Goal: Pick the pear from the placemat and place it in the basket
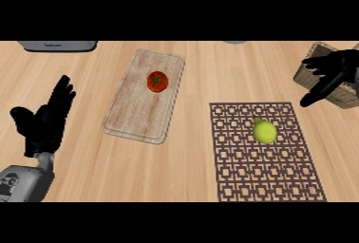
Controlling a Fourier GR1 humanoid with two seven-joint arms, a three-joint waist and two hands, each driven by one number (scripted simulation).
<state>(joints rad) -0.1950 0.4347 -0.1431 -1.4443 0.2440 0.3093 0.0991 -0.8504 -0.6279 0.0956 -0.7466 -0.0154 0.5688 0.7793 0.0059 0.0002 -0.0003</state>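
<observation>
- Pear, yellow-green (264, 131), lies on my brown lattice-patterned placemat (242, 185), untouched.
- My right hand (335, 71) hangs over the woven wicker basket (348, 98), fingers spread, holding nothing.
- My left hand (43, 121) rests open, fingers straight.

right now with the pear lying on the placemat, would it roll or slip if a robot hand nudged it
The pear looks rounded and lies on its side on the flat placemat, so a nudge would probably roll it, likely in a curve, since one end is narrower. Its skin looks smooth, so straight fingers might slide off.
</observation>
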